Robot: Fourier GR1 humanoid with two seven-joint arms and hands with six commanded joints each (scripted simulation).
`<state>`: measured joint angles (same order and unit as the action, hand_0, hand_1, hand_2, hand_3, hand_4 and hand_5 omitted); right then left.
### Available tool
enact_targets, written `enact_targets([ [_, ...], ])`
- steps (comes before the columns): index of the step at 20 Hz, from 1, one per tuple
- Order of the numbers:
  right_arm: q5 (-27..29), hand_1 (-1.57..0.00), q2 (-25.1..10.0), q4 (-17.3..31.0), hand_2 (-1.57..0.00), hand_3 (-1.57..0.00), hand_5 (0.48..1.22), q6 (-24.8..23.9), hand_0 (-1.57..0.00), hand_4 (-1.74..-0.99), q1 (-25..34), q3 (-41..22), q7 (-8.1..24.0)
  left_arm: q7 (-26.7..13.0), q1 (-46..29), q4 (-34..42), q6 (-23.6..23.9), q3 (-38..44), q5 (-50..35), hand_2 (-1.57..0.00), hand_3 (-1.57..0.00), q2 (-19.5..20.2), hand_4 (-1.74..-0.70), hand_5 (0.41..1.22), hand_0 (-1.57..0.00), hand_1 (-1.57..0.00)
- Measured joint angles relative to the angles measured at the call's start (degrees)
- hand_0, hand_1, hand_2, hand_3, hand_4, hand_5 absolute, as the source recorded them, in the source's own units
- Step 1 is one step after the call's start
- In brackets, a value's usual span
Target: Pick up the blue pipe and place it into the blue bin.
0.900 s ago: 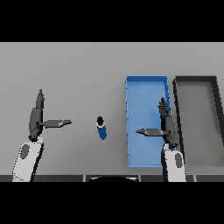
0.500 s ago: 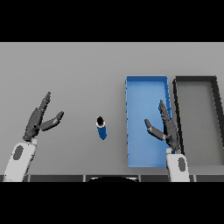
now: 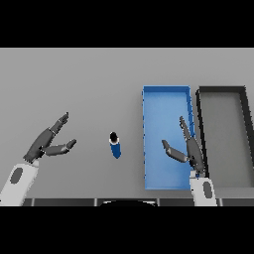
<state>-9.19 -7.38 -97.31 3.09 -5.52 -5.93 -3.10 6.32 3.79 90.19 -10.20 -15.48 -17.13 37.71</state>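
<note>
The blue pipe, short with a dark top end, stands on the grey table a little left of the blue bin. The bin is a long open tray with nothing in it. My left hand hovers open well to the left of the pipe, fingers straight and spread, thumb pointing towards the pipe. My right hand is open over the bin's right side, fingers pointing away from me and thumb out to the left. Neither hand touches the pipe.
A black bin of the same shape lies directly right of the blue one, close to my right hand.
Both hands have tilted inward. The left hand has turned its fingers towards the pipe. The pipe has not moved.
</note>
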Motion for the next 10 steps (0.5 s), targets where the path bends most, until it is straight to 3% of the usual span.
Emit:
enact_targets([
  [6, -0.93, 0.0, 0.03, -0.26, 0.0, 0.0, 0.613, 0.31, 0.0, -1.211, -0.68, -0.96, -0.99, -2.27, -2.39, 6.02, -4.46, -7.19, 1.69, 0.0, 0.0, -1.52, -1.17, 0.49, 0.0, 0.0],
  [10, -0.9, 0.0, 0.66, -2.08, 0.0, 0.0, 0.619, -0.07, 0.0, -1.223, -1.75, -1.31, -0.39, -2.82, -1.3, 5.81, -2.53, -11.25, 7.35, 0.0, 0.0, -5.28, -1.19, 0.466, 0.0, 0.0],
])
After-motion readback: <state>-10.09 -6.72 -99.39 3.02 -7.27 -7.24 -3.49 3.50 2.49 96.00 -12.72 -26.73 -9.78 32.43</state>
